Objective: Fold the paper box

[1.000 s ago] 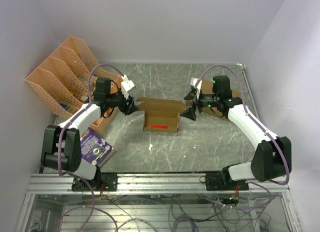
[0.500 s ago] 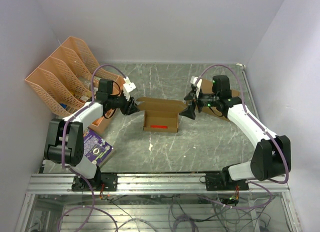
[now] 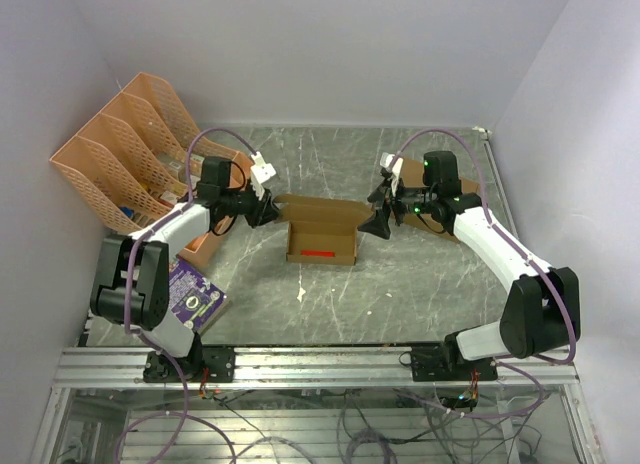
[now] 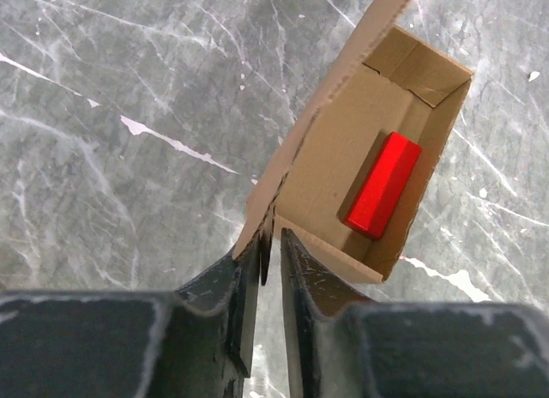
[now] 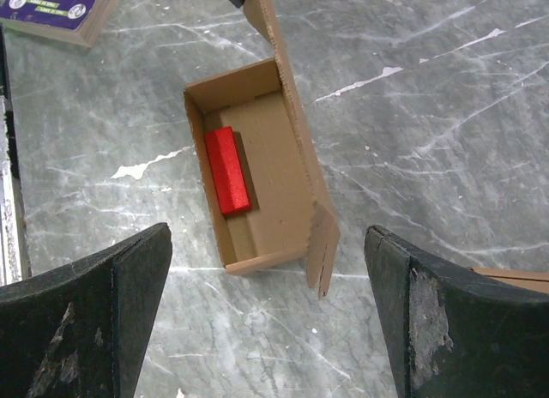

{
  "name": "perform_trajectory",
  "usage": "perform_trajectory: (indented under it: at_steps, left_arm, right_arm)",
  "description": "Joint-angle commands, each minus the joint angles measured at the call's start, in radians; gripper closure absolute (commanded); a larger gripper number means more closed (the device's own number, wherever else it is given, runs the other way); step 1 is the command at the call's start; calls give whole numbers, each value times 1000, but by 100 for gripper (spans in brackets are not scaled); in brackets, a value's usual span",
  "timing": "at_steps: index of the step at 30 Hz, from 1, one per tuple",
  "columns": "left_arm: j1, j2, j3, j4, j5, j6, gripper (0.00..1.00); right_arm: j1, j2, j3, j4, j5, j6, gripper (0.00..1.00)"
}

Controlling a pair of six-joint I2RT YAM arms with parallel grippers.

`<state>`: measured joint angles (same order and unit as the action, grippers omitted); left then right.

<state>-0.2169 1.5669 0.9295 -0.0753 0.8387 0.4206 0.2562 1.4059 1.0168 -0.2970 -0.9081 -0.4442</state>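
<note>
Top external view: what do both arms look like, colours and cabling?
Both the left arm and right arm have white links with black joints and a purple cable looping alongside. The fingers are black and scuffed. Green lights glow on the right arm.

Top edge cuts paper box lid; lid corner hidden inside left hand.

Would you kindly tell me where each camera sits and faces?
Top external: above and behind, looking down on the grey marble table; both arms show.
Left wrist: on the left arm, facing the brown cardboard paper box, fingers straddling its flap.
Right wrist: on the right arm, looking down into the box; wide-set fingers show.
Shared: both wrist views show the red rectangular block.
</note>
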Motion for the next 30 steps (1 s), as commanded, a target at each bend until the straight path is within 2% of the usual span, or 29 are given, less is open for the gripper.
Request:
perform_trajectory:
  at_steps: [1, 3, 5, 10, 15, 18, 23, 26, 28, 30]
  left_arm:
    - [-15, 34, 54, 8, 34, 0, 81]
    - [-16, 40, 68, -25, 41, 7, 89]
    - [-19, 30, 71, -37, 31, 5, 93]
    - [-61, -56, 29, -3, -62, -58, 93]
    - [-139, -144, -38, 73, -225, -167, 93]
    - [-157, -167, -53, 80, -284, -218, 93]
    - [-164, -181, -45, 57, -332, -268, 93]
    - [-165, -178, -38, 40, -342, -277, 93]
    - [-167, -180, -41, 42, -343, -276, 93]
    - [-167, -184, -45, 50, -342, -276, 93]
  right_arm:
    - [-6, 8, -11, 11, -8, 12, 7]
    - [-7, 11, -10, 7, 0, 18, 9]
    - [-7, 16, -10, 4, 18, 34, 12]
    - [-18, 8, -7, 13, 137, 93, 22]
    - [-34, -7, 0, -6, 191, 97, 35]
    - [-34, -5, -7, -36, 200, 56, 35]
    - [-39, 9, 23, -151, 99, -58, 33]
    - [-42, -3, 17, -149, 106, -80, 31]
    - [-43, 1, 20, -141, 115, -85, 32]
    - [-43, 25, 35, -138, 109, -89, 37]
